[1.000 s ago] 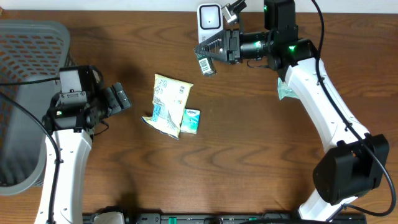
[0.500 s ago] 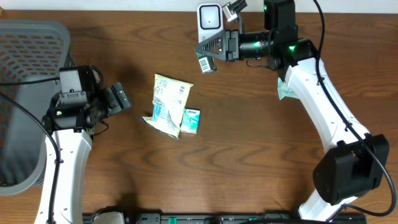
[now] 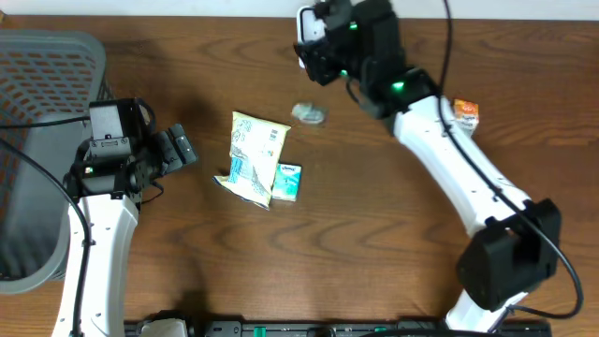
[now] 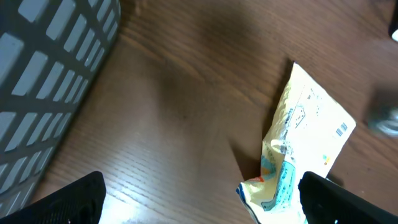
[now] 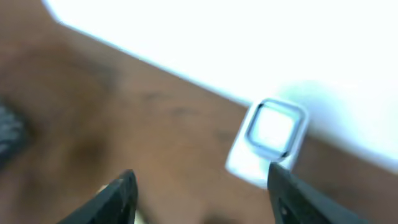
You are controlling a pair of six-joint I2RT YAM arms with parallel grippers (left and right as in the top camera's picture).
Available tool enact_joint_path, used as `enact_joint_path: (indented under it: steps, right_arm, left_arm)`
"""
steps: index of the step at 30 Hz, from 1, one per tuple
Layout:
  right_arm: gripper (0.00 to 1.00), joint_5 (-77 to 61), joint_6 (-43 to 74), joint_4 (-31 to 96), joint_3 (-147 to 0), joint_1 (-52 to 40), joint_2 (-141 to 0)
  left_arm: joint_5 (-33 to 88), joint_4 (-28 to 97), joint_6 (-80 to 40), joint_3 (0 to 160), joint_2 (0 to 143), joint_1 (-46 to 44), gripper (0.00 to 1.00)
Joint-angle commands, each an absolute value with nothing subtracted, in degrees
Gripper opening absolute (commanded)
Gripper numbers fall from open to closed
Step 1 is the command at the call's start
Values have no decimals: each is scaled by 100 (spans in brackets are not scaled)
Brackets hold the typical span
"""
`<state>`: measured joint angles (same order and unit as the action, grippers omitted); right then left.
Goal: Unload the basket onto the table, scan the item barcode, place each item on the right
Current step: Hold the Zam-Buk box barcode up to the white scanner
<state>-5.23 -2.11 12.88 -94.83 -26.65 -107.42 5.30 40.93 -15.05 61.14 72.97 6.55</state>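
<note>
The small blurry item (image 3: 309,114) was near the right claw (image 5: 202,190), which was open and empty, and well apart from the wide-open left claw (image 3: 182,148).

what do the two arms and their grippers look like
The left arm and right arm have white links, black joints and black cables. Green lights glow near the right wrist. The left gripper and right gripper each have two black fingers.
</note>
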Motion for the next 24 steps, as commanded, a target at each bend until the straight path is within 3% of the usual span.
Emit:
enact_joint_path:
  steps: [1, 14, 24]
  right_arm:
    - [60, 869, -1208, 1063, -9544, -2783, -11146]
    - [61, 169, 89, 1881, -9544, -2637, -11467]
    - [58, 51, 875, 1616, -9544, -2620, -11961]
  left_arm:
    - [539, 4110, -1514, 6119, 7310, 674, 98]
    - [539, 4110, -1514, 6119, 7310, 674, 98]
    - [539, 4110, -1514, 6119, 7310, 674, 98]
